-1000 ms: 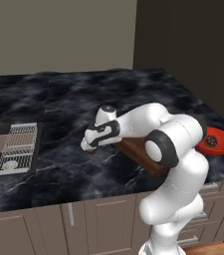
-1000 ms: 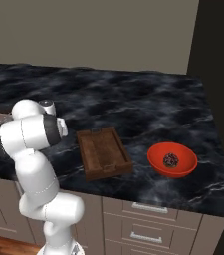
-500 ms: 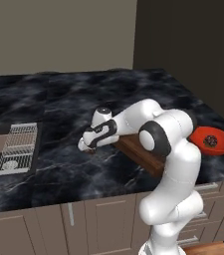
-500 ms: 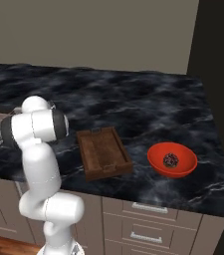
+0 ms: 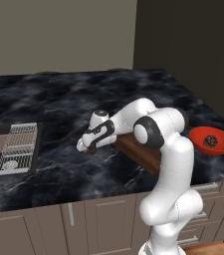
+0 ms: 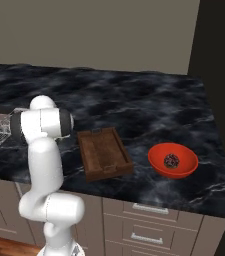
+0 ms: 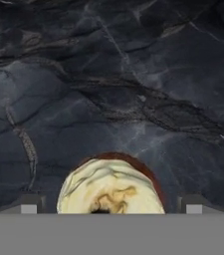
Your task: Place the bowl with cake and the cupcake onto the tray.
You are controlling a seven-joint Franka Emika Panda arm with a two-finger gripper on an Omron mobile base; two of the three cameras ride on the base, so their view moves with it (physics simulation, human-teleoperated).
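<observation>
Since the earlier frames the arm had reached lower toward the black marble surface [image 5: 58, 104], carrying the pincer [image 5: 88, 148] down until it sat just above the stone, left of the tray [image 6: 104, 152]. From the hand camera, the cupcake [image 7: 111, 187] lay directly under the pincer [image 7: 111, 209], its cream swirl and brown rim sitting between the two fingertips [image 7: 29, 205], one on each side with a gap to the cake. The pincer was spread wide and gripped nothing. Beside the pincer, toward the arm's base, the tray rested on the surface, partly hidden by the forearm in the left base view [image 5: 138, 152]. Well beyond the tray, far from the pincer, the bowl with cake [image 6: 173, 160] stood on the surface near its front edge. On the pincer's other side lay a white wire rack [image 5: 18, 147].
</observation>
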